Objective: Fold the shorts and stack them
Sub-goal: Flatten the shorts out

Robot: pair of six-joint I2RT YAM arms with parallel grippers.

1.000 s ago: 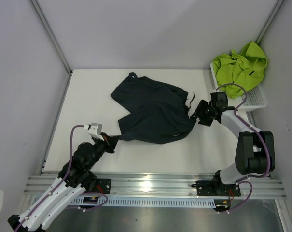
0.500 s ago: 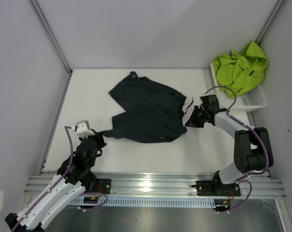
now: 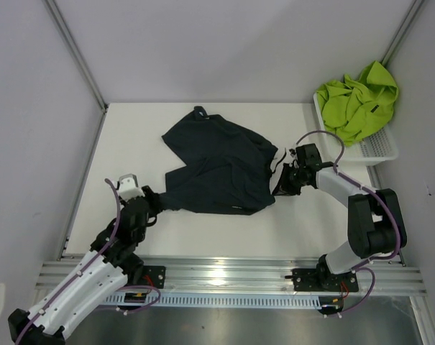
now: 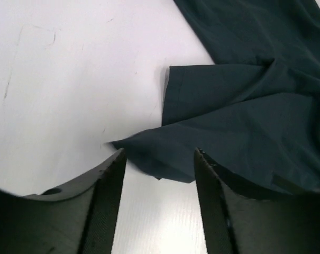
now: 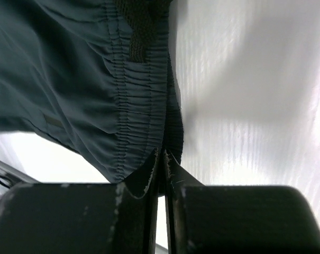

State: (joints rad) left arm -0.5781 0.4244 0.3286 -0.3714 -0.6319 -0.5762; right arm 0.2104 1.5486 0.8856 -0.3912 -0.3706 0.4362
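The dark shorts (image 3: 217, 169) lie rumpled in the middle of the table (image 3: 131, 144), with one leg spread toward the back and the other bunched toward the near left. The right gripper (image 3: 283, 177) is pinched tight on the right end of the waistband (image 5: 141, 121), the elastic edge caught between its closed tips. I take that as an anchor, so the cloth can be drawn flat from that side. The left gripper (image 4: 160, 180) stands partly open, low over the leg hem (image 4: 144, 153). The corner of cloth lies between its fingers, but nothing squeezes it, so it holds nothing. To my eye this is the flattening step, and no fold is made yet. The green shorts (image 3: 357, 100) sit heaped in the basket (image 3: 381, 149) at the far right, waiting their turn.
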